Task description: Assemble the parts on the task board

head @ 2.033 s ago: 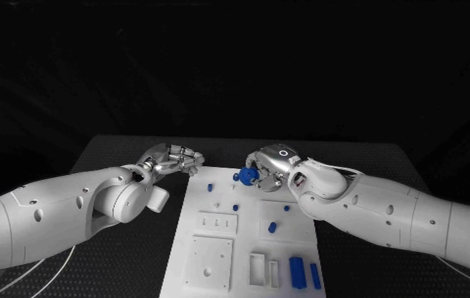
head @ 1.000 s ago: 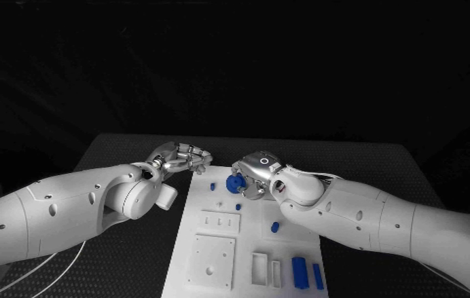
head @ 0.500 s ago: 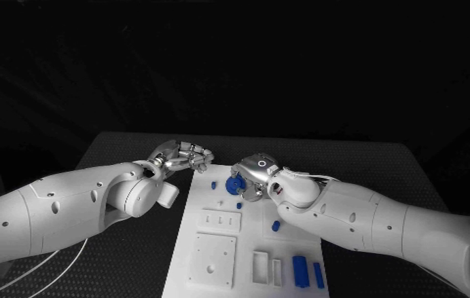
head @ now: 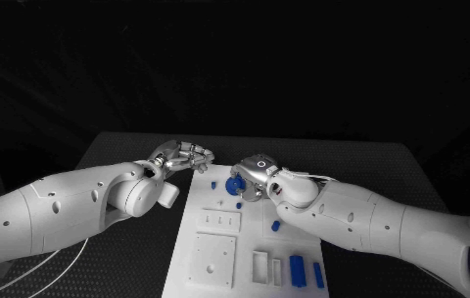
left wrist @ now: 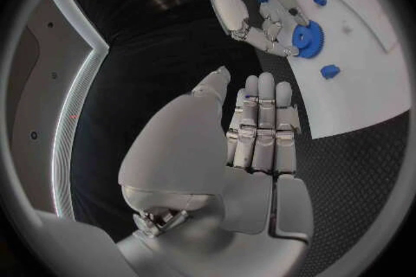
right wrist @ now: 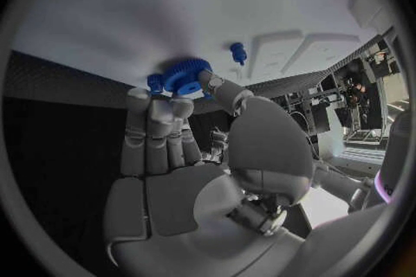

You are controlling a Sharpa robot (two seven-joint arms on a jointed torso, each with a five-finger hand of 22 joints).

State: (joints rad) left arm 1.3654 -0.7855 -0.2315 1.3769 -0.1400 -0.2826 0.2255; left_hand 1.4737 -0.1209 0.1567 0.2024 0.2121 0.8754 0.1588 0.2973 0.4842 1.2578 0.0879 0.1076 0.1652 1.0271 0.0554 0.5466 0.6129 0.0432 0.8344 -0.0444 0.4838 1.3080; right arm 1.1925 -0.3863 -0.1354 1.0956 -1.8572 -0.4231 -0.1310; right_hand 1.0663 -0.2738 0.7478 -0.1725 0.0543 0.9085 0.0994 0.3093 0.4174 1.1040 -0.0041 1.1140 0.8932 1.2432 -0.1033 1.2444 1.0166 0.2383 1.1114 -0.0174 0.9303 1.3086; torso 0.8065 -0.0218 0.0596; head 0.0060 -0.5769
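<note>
The right silver many-fingered hand point(head: 257, 174) pinches a small blue toothed plastic gear point(head: 233, 185) between thumb and fingers, holding it against the far end of the flat white rectangular task board point(head: 210, 271). At nine o'clock from the gear, the left silver hand point(head: 182, 157) hovers empty, fingers curled loosely together.

My right hand point(head: 252, 176) with its blue gear point(head: 233, 185) crowds the far end of the task board point(head: 201, 271); blue pegs point(head: 238, 206) stand just nearer. My left hand point(head: 181, 157) hovers beside the board's far left corner.
</note>
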